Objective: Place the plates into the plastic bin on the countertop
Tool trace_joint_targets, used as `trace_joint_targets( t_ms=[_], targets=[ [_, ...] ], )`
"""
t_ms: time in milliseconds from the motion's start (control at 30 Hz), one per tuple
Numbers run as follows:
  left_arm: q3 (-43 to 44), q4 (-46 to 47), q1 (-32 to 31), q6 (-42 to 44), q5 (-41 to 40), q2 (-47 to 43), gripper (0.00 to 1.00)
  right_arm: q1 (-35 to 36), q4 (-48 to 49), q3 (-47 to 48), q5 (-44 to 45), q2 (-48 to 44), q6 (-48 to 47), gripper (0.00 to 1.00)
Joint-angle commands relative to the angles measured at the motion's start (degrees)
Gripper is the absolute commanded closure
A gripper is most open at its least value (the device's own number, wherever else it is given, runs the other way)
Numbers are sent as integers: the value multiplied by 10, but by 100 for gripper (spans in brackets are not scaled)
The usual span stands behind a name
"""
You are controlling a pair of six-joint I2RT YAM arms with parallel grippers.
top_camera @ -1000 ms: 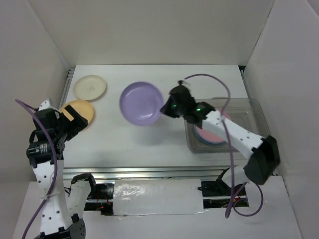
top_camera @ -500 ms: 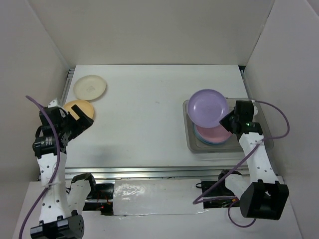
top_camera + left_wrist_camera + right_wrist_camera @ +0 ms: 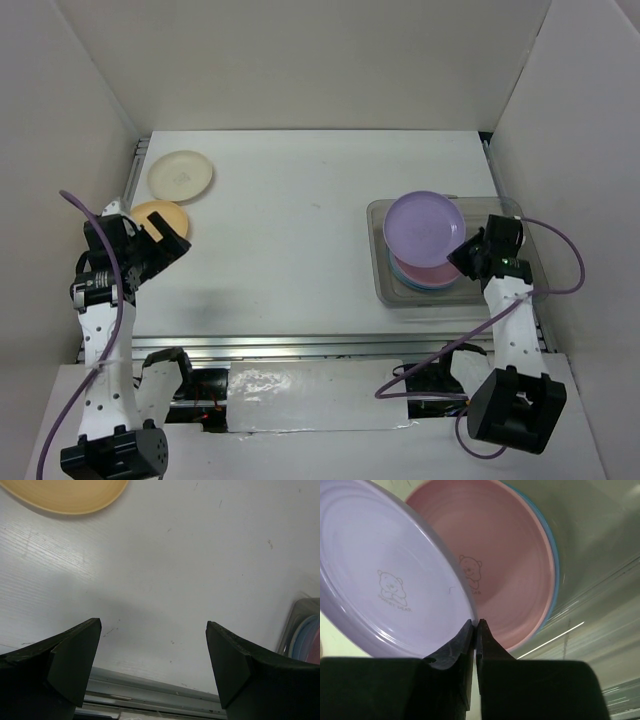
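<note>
Lavender plate [image 3: 424, 228] is pinched in right hand [image 3: 462, 258] over pink plate [image 3: 510, 570] in plastic bin [image 3: 380, 290]; orange-yellow plate [image 3: 150, 212] and cream plate [image 3: 180, 176] are left beyond wide-open, empty left hand [image 3: 152, 625].

The plastic bin [image 3: 378, 272] sits at the right of the countertop [image 3: 300, 235], a stack of plates [image 3: 425, 278] inside — the upper plate [image 3: 424, 227] above them, pinched at its rim by the right gripper [image 3: 462, 258]. Far left, the rear plate [image 3: 181, 176] lies just behind the front plate [image 3: 156, 214].

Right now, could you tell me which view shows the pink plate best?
The right wrist view: the pink plate fills it, bear print visible, partly behind the lavender plate. The top view shows only a sliver; the left wrist view a blurred edge.
</note>
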Motion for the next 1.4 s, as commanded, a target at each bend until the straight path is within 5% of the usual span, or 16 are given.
trace_joint_targets(
  t_ms=[0, 133, 200, 267, 367, 600, 833, 1167, 1367],
  targets=[
    [1, 20, 1, 17, 7, -1, 1, -9, 21, 7, 4, -24, 3, 94],
    [-1, 22, 2, 17, 8, -2, 1, -17, 18, 8, 0, -24, -4, 81],
    [-1, 21, 2, 17, 6, -1, 1, -22, 11, 10, 7, -32, -4, 36],
    [1, 20, 1, 16, 6, -1, 1, -25, 6, 10, 12, -40, 0, 16],
    [1, 19, 1, 14, 5, 2, 1, -31, -3, 17, 1, -58, 1, 0],
    [-31, 65, 7, -72, 10, 30, 1, 47, -23, 102, -21, -125, 16, 0],
    [-137, 198, 75, -245, 26, 91, 1, 348, -2, 198, -76, -63, -14, 0],
    [-186, 388, 136, -380, -74, 240, 1, 522, 166, 109, -228, -115, 4, 0],
    [-145, 367, 137, -396, -146, 319, 1, 571, 185, 82, -222, -133, 3, 0]
  ],
)
